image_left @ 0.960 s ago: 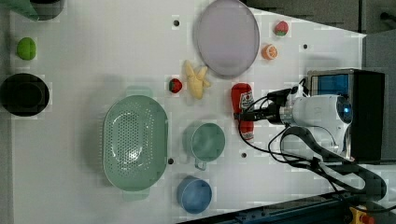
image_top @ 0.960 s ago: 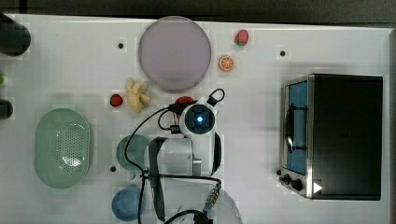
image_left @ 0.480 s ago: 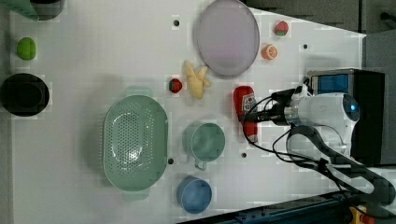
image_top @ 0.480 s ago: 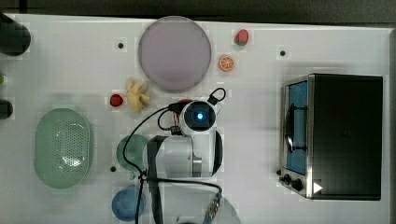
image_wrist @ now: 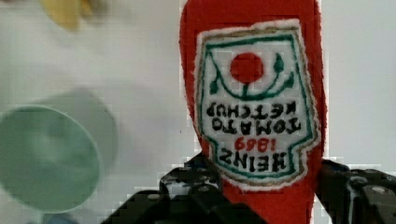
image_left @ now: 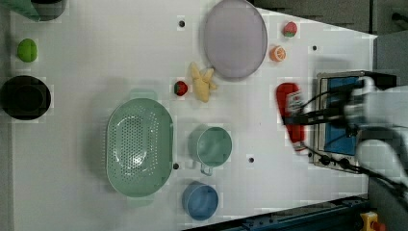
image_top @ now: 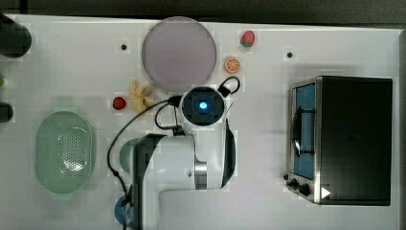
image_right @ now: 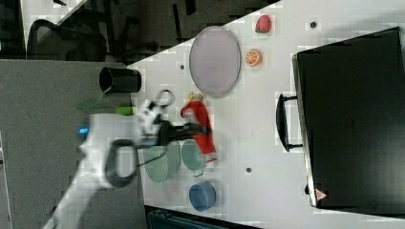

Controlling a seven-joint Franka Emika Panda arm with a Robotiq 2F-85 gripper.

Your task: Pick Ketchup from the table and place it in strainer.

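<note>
The Ketchup (image_wrist: 252,107), a red bottle with a white tomato label, sits between my gripper's (image_wrist: 266,184) two black fingers (image_wrist: 338,184), which press on both of its sides. In the left view the Ketchup (image_left: 288,103) hangs off the table beside the oven, with the gripper (image_left: 299,118) across its middle. In the right view the gripper (image_right: 197,128) holds the Ketchup (image_right: 204,136) above the green cup. The strainer (image_top: 64,152), a mint-green oval basket with a holed bottom, lies far at the top view's left, with nothing inside; it is also the strainer (image_left: 139,147) in the left view.
A green cup (image_left: 210,147) and a blue bowl (image_left: 199,200) stand between the Ketchup and the strainer. A purple plate (image_top: 178,51), a banana (image_top: 139,97), a strawberry (image_top: 119,102) and an orange slice (image_top: 232,64) lie nearby. A black oven (image_top: 352,139) stands at the top view's right.
The fingers closed on the Ketchup and the arm rose with it; the arm looms larger in the top view and the bottle has shifted toward the left view's right.
</note>
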